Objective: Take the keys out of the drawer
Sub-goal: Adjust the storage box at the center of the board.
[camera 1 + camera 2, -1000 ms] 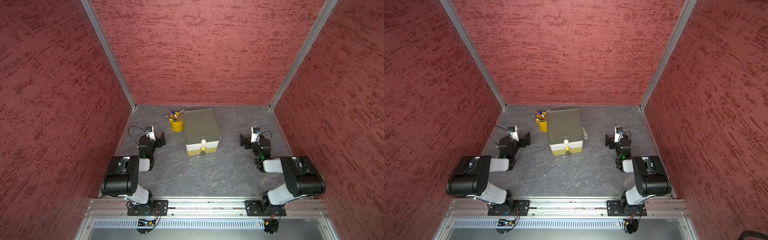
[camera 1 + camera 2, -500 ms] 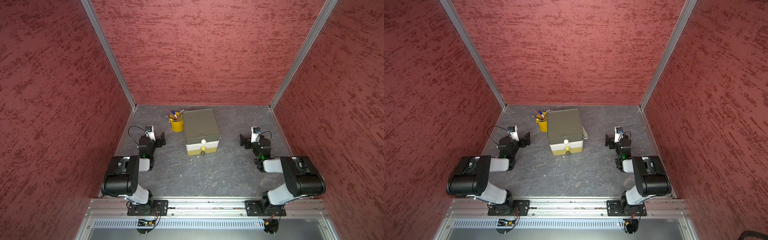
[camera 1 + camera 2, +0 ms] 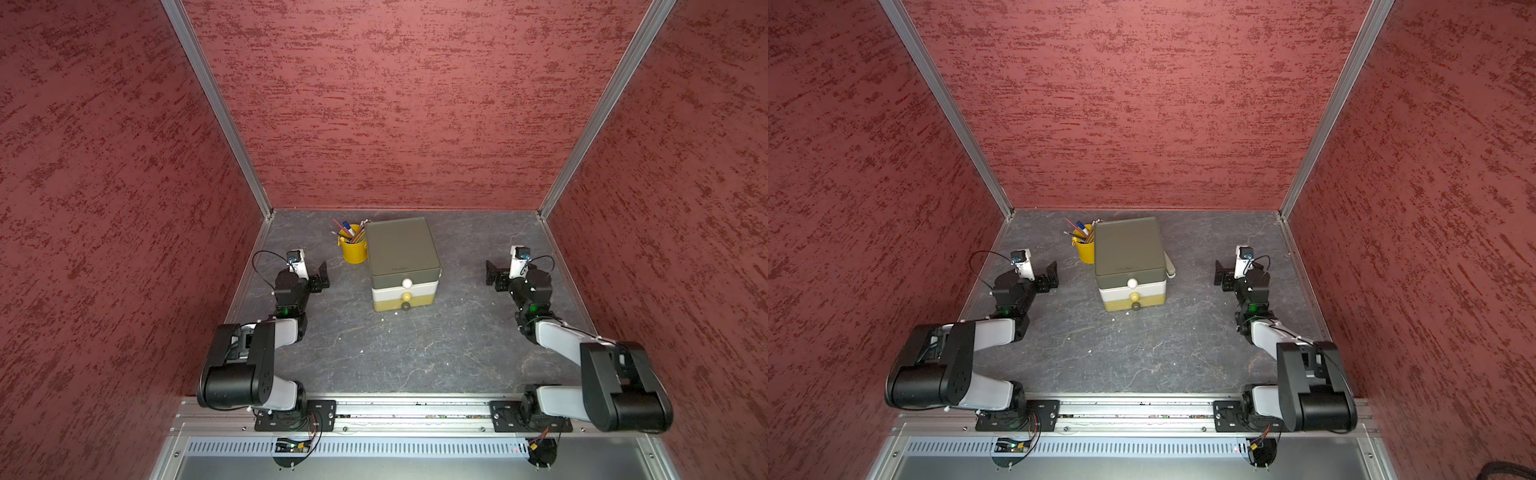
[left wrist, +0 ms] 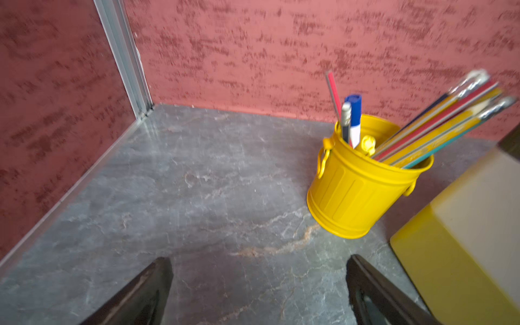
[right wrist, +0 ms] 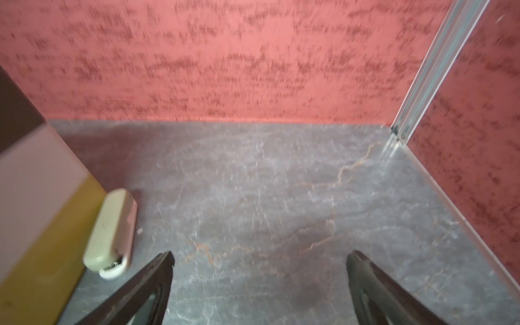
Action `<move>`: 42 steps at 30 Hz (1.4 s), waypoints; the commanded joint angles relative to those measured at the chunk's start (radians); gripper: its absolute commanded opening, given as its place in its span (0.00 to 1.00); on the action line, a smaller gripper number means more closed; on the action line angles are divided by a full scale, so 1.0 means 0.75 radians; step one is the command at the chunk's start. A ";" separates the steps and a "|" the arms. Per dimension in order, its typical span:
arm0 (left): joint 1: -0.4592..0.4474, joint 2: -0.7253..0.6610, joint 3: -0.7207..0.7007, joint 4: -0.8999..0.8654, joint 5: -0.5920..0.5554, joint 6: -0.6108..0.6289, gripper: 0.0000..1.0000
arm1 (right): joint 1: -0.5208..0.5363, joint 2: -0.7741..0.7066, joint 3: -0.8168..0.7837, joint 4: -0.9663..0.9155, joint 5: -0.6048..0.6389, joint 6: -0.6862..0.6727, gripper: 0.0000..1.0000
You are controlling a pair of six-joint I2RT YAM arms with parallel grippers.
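Drawer stack point(image 3: 402, 254): you are viewing three tiers, olive, cream and mustard, each knobbed, all sitting shut, standing upright between left gripper point(image 3: 322, 274) and right gripper point(image 3: 493, 275). Keys: none showing.

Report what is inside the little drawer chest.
All three drawers of the drawer chest are shut. Only their fronts show, with a white knob, a yellow knob and a dark knob. Whatever lies inside is covered and cannot be seen.

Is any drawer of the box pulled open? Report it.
No, in a top view all three drawers of the box sit flush with its front, none pulled out.
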 commanded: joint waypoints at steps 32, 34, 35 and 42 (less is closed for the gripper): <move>-0.354 -0.470 0.809 -1.670 0.720 -0.801 1.00 | 0.483 0.019 1.079 -1.733 -0.363 0.859 0.99; -0.364 -0.496 0.791 -1.674 0.734 -0.827 1.00 | 0.559 -0.006 1.091 -1.791 -0.306 0.942 0.98; -0.368 -0.509 0.783 -1.672 0.738 -0.830 1.00 | 0.598 -0.018 1.097 -1.799 -0.283 0.962 0.98; -0.433 -0.539 0.649 -1.552 0.809 -0.881 1.00 | 0.795 -0.096 1.097 -1.867 -0.127 1.144 0.99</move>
